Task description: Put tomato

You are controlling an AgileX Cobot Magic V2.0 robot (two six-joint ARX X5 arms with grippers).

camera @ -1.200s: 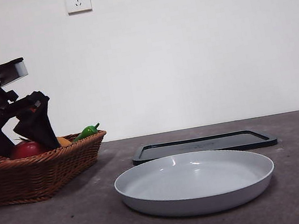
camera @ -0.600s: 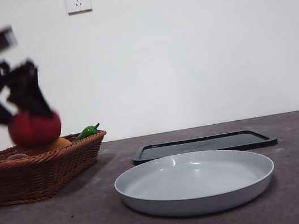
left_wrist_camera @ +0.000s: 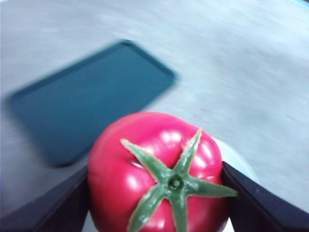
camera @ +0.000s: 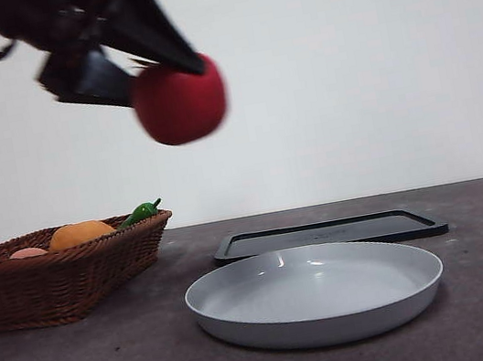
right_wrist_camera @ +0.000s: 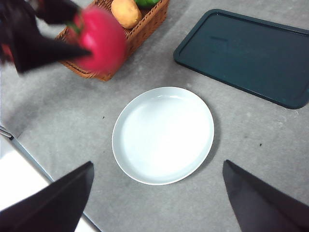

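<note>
My left gripper (camera: 170,74) is shut on the glossy red tomato (camera: 180,101) and holds it high in the air, between the wicker basket (camera: 54,277) and the grey plate (camera: 316,293). In the left wrist view the tomato (left_wrist_camera: 157,174) with its green star calyx sits between the two black jaws. The right wrist view shows the tomato (right_wrist_camera: 99,39) and the left gripper (right_wrist_camera: 72,43) from above, near the basket (right_wrist_camera: 140,24). My right gripper (right_wrist_camera: 157,193) is open and empty, high above the plate (right_wrist_camera: 163,135).
The basket holds an orange round fruit (camera: 81,233), a green pepper (camera: 140,212) and another pale item. A dark flat tray (camera: 329,233) lies behind the plate; it also shows in the right wrist view (right_wrist_camera: 246,53). A white edge (right_wrist_camera: 19,183) borders the table.
My left gripper has lifted the tomato out of the basket and carried it up and to the right, toward the plate. The plate, tray and basket have not moved.
</note>
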